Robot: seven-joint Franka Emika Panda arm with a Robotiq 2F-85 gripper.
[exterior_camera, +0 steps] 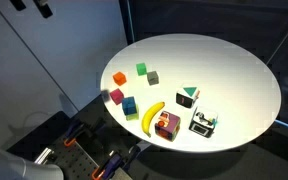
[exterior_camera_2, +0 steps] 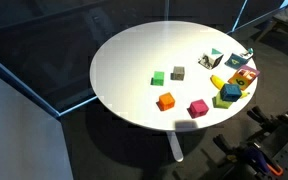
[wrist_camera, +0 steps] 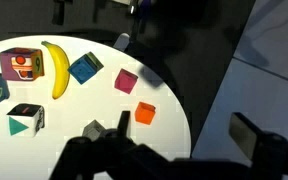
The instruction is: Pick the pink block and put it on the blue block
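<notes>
Pink block: the pink block (wrist_camera: 126, 81) is sitting flat on the white table (wrist_camera: 74, 105), near the edge, with nothing touching it.
Which way: it is a cube, so no side is longer. It is sitting a bit turned.
Blue block: the blue block (wrist_camera: 85, 67) is waiting near, at 10 o'clock, flat top up.
Why: I think the gaps are giving the fingers room.
Fingers: the gripper (wrist_camera: 179, 140) is hanging dark and blurry at 5 o'clock, looking spread apart and holding nothing.
Others: an orange block (wrist_camera: 145, 114) is sitting at 5 o'clock and a banana (wrist_camera: 54, 68) is lying at 9 o'clock.
</notes>
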